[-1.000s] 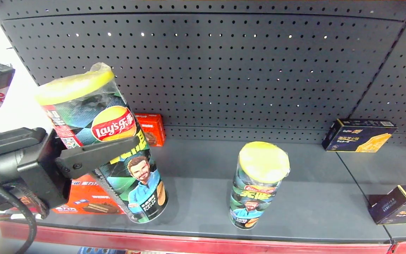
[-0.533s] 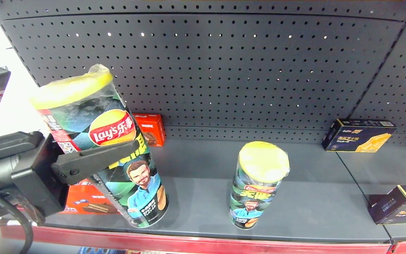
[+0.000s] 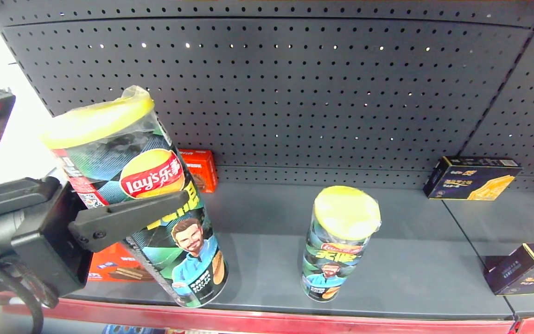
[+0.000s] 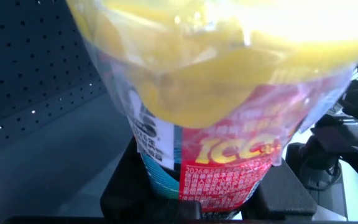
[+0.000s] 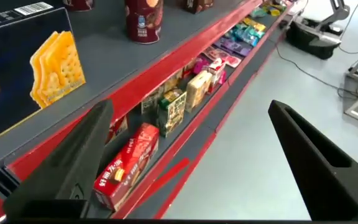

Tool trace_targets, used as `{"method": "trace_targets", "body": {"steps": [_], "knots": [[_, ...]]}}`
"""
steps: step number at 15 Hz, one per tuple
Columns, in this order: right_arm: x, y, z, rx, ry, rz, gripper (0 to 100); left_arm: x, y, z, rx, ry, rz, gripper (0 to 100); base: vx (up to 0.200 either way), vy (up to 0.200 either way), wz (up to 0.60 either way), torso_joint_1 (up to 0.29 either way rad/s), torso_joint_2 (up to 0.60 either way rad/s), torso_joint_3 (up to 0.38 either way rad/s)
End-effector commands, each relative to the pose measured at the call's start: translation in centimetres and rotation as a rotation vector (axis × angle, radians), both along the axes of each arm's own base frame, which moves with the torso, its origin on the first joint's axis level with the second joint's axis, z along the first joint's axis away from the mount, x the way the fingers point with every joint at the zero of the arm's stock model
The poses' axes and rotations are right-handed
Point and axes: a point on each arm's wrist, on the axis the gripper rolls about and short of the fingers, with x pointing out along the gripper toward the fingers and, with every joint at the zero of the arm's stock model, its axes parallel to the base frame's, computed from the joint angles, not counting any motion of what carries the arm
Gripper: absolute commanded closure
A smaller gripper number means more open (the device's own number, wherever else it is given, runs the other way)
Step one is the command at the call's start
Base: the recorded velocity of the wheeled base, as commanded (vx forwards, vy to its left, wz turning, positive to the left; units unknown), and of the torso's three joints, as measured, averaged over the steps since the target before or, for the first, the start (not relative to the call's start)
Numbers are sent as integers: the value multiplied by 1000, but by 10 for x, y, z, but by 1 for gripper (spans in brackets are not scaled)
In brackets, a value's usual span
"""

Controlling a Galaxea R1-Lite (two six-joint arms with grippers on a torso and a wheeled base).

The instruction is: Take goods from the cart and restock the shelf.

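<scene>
Left claw (image 3: 152, 182) is clamping a tilted yellow-lidded chip can (image 3: 123, 153) at the near left edge of the shelf (image 3: 267, 264), left of a second chip can (image 3: 341, 241) standing upright; my right claw (image 5: 191, 155) is hanging wide open, empty.

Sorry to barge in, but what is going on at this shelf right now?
The left gripper is shut on a tilted chip can at the front left of the shelf, its base near the board; contact is unclear. A second can stands upright mid-shelf. The right gripper hangs open and empty.
</scene>
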Motion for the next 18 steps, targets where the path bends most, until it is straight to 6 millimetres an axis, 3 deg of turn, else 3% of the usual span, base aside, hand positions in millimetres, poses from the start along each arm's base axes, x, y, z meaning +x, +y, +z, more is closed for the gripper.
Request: {"method": "trace_targets", "body": {"steps": [1,2,7,11,18], "knots": [[0,-1,0,-3,-3,0,0,0,-2,-1,1,3,-11,100,0,0,0,0,0,0],[1,-2,0,-20,-10,0,0,-1,-2,-1,1,5,-14,100,0,0,0,0,0,0],[-7,-12,-1,2,-26,420,0,-4,-5,-7,1,2,-35,100,0,0,0,0,0,0],[-4,-13,-9,-24,-16,363,0,-7,-2,-13,7,19,-31,100,0,0,0,0,0,0],[-3,-12,-10,-51,31,392,0,-32,10,-29,14,40,-18,100,0,0,0,0,0,0]]}}
